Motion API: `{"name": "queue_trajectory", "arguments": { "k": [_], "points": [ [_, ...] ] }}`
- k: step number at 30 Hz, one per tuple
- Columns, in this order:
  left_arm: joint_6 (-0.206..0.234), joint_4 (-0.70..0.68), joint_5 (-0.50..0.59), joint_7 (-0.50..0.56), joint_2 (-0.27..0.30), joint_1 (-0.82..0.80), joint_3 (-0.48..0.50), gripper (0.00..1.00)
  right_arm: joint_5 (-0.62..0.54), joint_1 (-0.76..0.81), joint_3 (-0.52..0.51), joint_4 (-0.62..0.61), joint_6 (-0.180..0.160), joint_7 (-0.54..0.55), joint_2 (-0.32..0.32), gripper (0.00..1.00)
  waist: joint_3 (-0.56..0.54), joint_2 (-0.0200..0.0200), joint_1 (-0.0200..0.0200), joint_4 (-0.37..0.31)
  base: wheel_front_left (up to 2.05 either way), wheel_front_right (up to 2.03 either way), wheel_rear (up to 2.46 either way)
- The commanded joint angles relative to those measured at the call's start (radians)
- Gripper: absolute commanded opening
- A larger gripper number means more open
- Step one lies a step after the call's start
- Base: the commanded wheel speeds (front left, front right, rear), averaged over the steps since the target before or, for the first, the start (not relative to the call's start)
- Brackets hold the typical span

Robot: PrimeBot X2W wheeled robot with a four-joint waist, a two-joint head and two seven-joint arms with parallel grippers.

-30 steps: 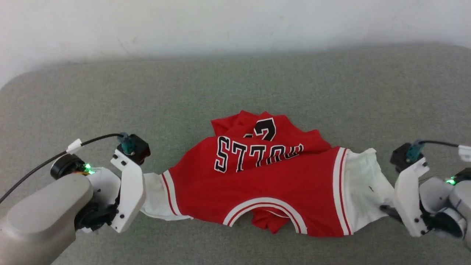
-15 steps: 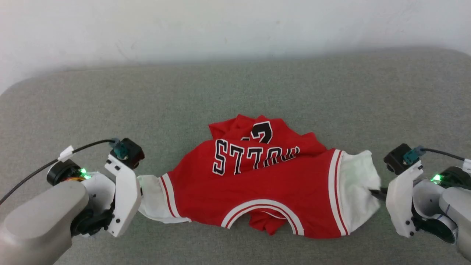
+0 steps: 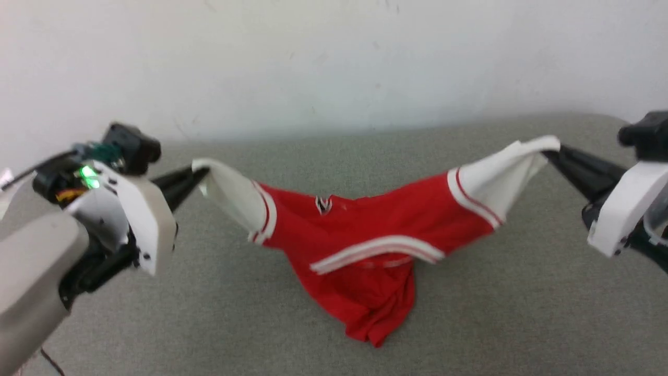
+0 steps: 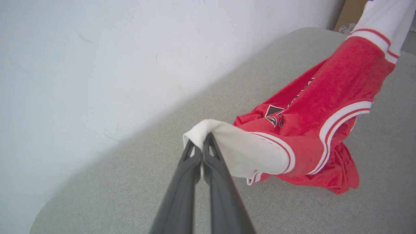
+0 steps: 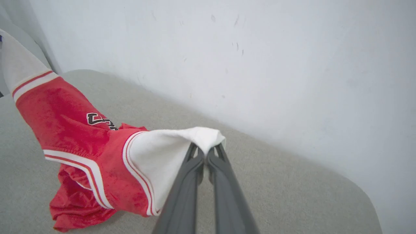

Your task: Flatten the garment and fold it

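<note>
The garment, a red jersey with white sleeves and striped trim, hangs stretched between my two grippers above the grey cushion. My left gripper is shut on the tip of one white sleeve. My right gripper is shut on the other white sleeve. The red body sags in the middle, and its lowest folds bunch on the cushion. A bit of the black-and-white print peeks out of the folds.
A grey fabric cushion with rounded corners spreads under the garment. A white wall rises right behind its far edge. A brown box corner shows past the cushion's end in the left wrist view.
My right gripper closed on the white sleeve. Both grippers then rose and spread apart, lifting the garment off the cushion by its sleeves. The head view tilted upward.
</note>
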Motion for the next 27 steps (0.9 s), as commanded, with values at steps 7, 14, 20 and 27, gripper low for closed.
{"name": "queue_trajectory", "arguments": {
  "k": [7,14,20,27],
  "points": [
    [0.043,-0.001,0.058,-0.088,-0.035,-0.128,0.077,0.00,-0.063,-0.103,-0.176,0.011,-0.001,-0.046,0.064,0.00,-0.021,-0.0001,0.0001,-0.011,0.00,0.00,0.00],
    [0.096,0.139,0.132,-0.180,-0.145,-0.320,0.154,0.00,-0.177,-0.278,-0.325,0.133,-0.001,-0.042,0.216,0.00,0.028,-0.0001,0.0001,-0.014,0.00,0.00,0.00],
    [0.125,0.288,0.206,-0.250,-0.219,-0.507,0.195,0.00,-0.295,-0.468,-0.416,0.270,-0.001,-0.041,0.297,0.00,0.117,-0.0001,0.0001,-0.008,0.00,0.00,0.00],
    [0.129,0.453,0.275,-0.325,-0.279,-0.735,0.233,0.00,-0.453,-0.703,-0.468,0.414,-0.001,-0.064,0.316,0.00,0.264,-0.0001,0.0001,0.005,0.00,0.00,0.00]
  ]
}}
